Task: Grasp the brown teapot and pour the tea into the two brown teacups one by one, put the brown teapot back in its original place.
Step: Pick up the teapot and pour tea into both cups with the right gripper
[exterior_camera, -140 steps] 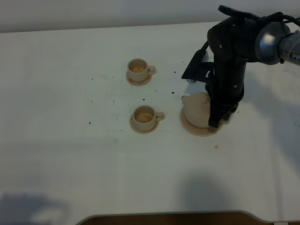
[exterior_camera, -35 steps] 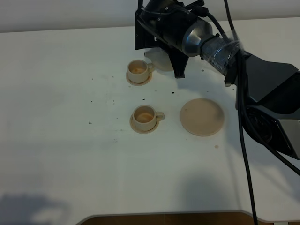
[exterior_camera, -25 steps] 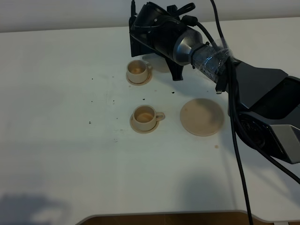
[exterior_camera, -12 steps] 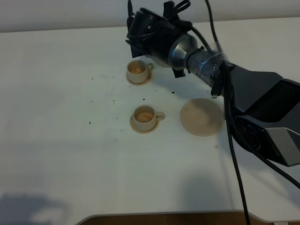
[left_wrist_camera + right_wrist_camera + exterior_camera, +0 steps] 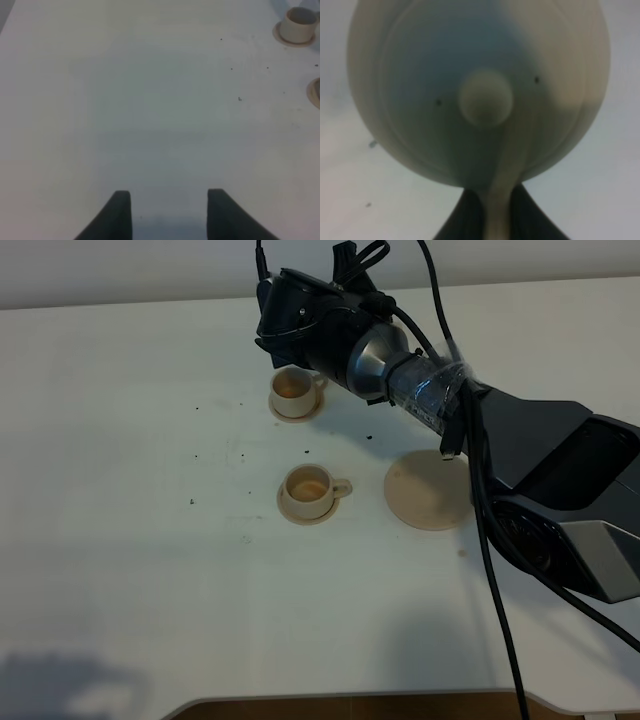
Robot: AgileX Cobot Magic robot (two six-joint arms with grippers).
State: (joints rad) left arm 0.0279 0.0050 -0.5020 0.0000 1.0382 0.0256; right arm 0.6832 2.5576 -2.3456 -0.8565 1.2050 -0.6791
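Right wrist, right gripper [image 5: 495, 220] clamping brown teapot [image 5: 420, 75]

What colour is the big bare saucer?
The saucer is plain tan, unpatterned; the exterior high view shows it best.

The right arm [image 5: 430, 400] stretches across, right gripper [image 5: 494, 214] clamped on the brown teapot [image 5: 480, 100]; left gripper [image 5: 169, 200] hovers, jaws apart.

My left gripper [image 5: 169, 215]: two dark fingers [image 5: 120, 212] spread apart, white table [image 5: 150, 100] showing between them. Well ahead, off to one side: beige teacup [image 5: 298, 25] upright on small round saucer [image 5: 280, 36]. Nearer, at frame edge: sliver of second saucer [image 5: 316, 92], mostly cut off. Few dark specks [image 5: 239, 99] on table near cups.
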